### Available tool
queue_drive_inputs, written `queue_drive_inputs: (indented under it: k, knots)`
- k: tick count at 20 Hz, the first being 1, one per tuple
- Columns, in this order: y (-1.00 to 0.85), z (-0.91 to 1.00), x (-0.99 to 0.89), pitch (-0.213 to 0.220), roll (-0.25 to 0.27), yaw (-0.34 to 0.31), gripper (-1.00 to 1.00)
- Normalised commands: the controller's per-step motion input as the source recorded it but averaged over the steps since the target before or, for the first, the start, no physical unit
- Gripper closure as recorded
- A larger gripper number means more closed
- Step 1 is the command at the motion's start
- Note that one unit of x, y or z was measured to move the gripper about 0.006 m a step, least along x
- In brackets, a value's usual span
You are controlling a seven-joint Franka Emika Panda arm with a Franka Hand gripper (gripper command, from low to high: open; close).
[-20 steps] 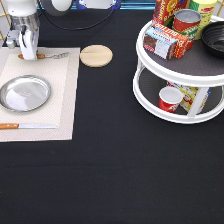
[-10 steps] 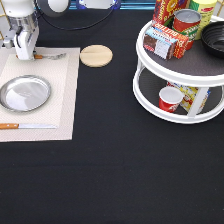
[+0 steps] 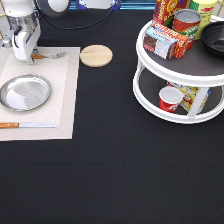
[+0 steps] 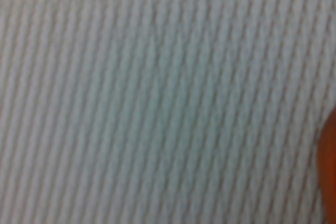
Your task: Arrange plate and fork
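One plate (image 3: 25, 92), one fork (image 3: 50, 56)

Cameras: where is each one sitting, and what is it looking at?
Exterior view: sits off the arm, looking down across the table at the placemat, plate, fork and shelf rack; the gripper and arm show at its top left, at the fork's handle.
Wrist view: sits on the hand, very close to the placemat; no robot parts show.
Both share the ribbed placemat and an orange sliver, probably the fork's handle.
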Motion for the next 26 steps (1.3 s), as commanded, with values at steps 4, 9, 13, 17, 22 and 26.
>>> queue_drive_inputs:
  k: [4,9,13,17,22,26]
  knots:
    - [0.40,1.00,0.04,0.006,0.079,-0.001,-1.00]
    - [0.66,1.00,0.09,0.052,0.025,0.030,-1.00]
    - [0.69,1.00,0.34,0.187,0.010,0.101,-1.00]
    - [0.50,0.90,0.41,0.212,0.000,0.217,-1.00]
    - [0.37,0.87,0.23,0.193,0.004,0.277,-1.00]
    - [0.14,0.82,0.15,0.121,0.037,0.325,-1.00]
